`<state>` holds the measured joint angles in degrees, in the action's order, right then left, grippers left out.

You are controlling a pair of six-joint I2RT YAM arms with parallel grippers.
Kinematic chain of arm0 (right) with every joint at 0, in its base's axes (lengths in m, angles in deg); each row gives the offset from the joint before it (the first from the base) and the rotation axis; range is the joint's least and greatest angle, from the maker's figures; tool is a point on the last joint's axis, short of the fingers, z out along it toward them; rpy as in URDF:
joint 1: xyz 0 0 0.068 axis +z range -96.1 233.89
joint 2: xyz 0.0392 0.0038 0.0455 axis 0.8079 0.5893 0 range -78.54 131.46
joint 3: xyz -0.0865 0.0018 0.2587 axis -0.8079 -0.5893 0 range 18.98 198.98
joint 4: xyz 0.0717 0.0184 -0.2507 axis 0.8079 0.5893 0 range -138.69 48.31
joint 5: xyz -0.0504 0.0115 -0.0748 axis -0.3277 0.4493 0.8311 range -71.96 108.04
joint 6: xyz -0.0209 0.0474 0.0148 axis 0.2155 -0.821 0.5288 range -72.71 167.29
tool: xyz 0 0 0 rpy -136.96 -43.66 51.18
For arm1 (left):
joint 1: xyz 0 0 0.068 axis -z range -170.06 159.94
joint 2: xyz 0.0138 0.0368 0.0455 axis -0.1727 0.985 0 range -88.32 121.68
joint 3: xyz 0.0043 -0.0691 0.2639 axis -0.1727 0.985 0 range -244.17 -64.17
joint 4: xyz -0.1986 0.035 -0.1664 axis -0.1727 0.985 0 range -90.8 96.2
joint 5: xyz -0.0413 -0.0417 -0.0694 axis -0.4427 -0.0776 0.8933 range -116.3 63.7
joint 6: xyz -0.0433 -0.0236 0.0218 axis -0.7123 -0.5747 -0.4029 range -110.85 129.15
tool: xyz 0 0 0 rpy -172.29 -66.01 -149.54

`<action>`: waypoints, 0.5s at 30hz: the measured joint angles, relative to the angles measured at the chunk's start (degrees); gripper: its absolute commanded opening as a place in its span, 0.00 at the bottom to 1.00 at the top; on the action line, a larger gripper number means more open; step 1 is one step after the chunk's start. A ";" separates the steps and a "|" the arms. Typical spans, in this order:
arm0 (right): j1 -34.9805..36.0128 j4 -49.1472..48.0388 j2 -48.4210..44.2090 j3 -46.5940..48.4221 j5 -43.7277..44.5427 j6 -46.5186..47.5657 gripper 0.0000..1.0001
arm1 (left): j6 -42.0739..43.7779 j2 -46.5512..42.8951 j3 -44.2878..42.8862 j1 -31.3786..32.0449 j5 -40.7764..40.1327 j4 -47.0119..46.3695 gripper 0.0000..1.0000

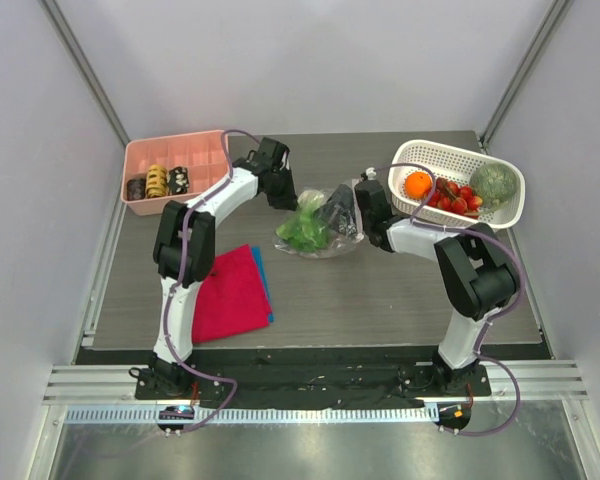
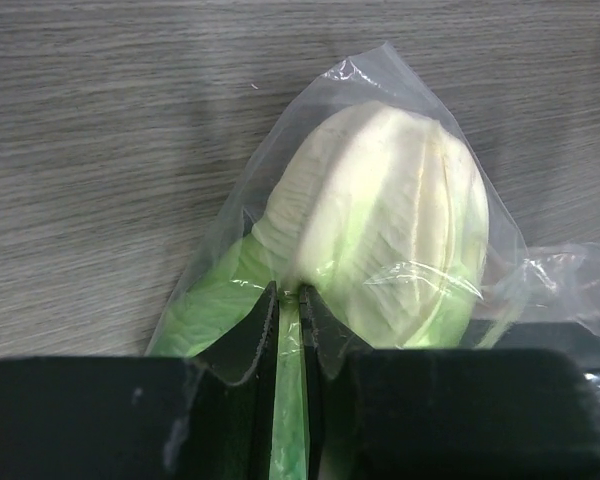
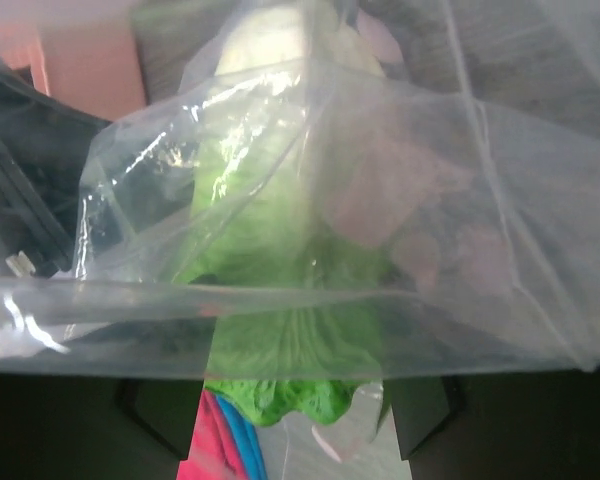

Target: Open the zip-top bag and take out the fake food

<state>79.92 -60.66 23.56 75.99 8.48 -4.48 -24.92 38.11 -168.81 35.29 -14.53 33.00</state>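
Note:
The zip-top bag (image 1: 325,232) lies crumpled at the table's middle with a green leafy vegetable (image 1: 300,230) inside. My left gripper (image 1: 285,195) is at the bag's far-left end. In the left wrist view it (image 2: 290,295) is shut on a fold of the bag (image 2: 230,235), with the pale green vegetable (image 2: 390,220) just beyond. My right gripper (image 1: 342,212) is at the bag's right end. In the right wrist view it (image 3: 292,400) is open, the bag (image 3: 480,200) draped over its fingers and the vegetable (image 3: 270,260) between them. An orange ball (image 1: 417,184), red berries (image 1: 458,198) and a green vegetable (image 1: 495,183) sit in the basket.
The white lattice basket (image 1: 450,150) stands at the back right. A pink tray (image 1: 140,155) with small rolls (image 1: 158,181) is at the back left. A red cloth (image 1: 230,295) over a blue one (image 1: 268,290) lies front left, also seen in the right wrist view (image 3: 215,450).

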 measured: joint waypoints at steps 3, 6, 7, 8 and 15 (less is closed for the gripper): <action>-0.02 -2.45 1.92 0.61 -0.35 0.26 0.70 | 0.02 0.00 0.31 0.02 0.31 -0.37 0.12; 0.00 -4.35 3.98 1.66 -0.44 0.46 0.65 | 0.00 -0.02 1.27 0.00 0.61 -1.20 0.12; 0.00 -4.76 4.57 2.03 -0.44 0.48 0.63 | 0.00 -0.04 1.64 0.00 0.76 -1.53 0.12; 0.00 -4.94 5.01 2.40 -0.42 0.50 0.54 | 0.00 -0.04 1.99 0.00 0.92 -1.90 0.12; -0.04 -6.23 5.57 3.02 -0.31 0.90 0.04 | -0.02 -1.36 5.16 -0.07 1.57 -3.98 0.16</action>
<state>79.87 -66.89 29.13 79.01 8.17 -3.59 -24.94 36.76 -163.65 35.22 -12.95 29.02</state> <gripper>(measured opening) 0.152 0.122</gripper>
